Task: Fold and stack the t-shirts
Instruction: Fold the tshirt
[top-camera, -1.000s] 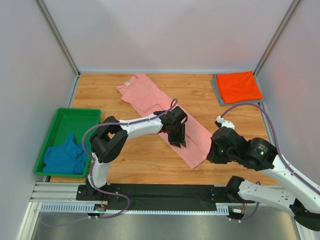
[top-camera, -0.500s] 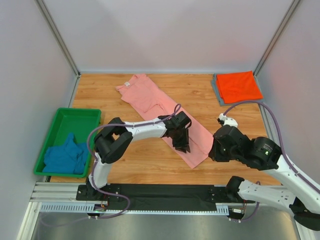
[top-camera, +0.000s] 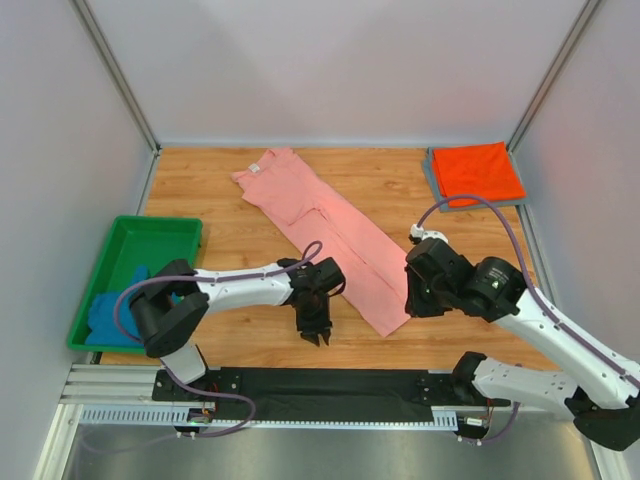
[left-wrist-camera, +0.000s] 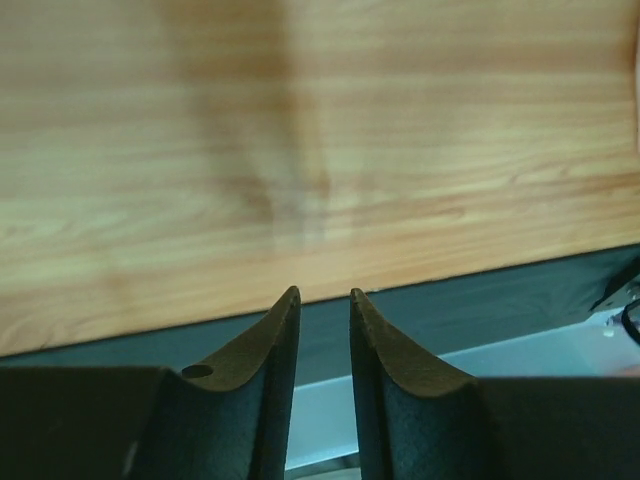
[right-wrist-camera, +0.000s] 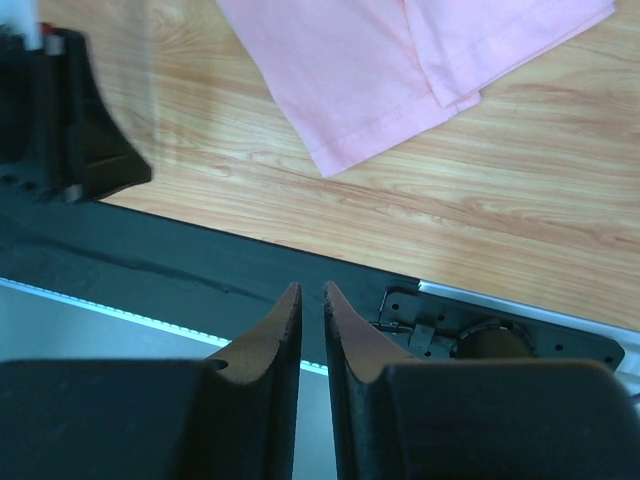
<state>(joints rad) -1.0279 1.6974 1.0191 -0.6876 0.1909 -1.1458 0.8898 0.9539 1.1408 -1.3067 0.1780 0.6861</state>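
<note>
One pink t-shirt (top-camera: 340, 225) lies near left end effector (top-camera: 312, 335).

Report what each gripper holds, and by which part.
Nothing is held. The left gripper hangs empty over the wooden tabletop; the right gripper, also empty, hovers near the salmon-pink cloth t-shirt.

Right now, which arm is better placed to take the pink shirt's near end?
Right. The right gripper is beside the salmon-pink t-shirt, at its near hem; the left gripper hangs over bare table.

long tee (top-camera: 330, 225): centre | folded tees (top-camera: 478, 172): far right | bin (top-camera: 150, 240): left
</note>
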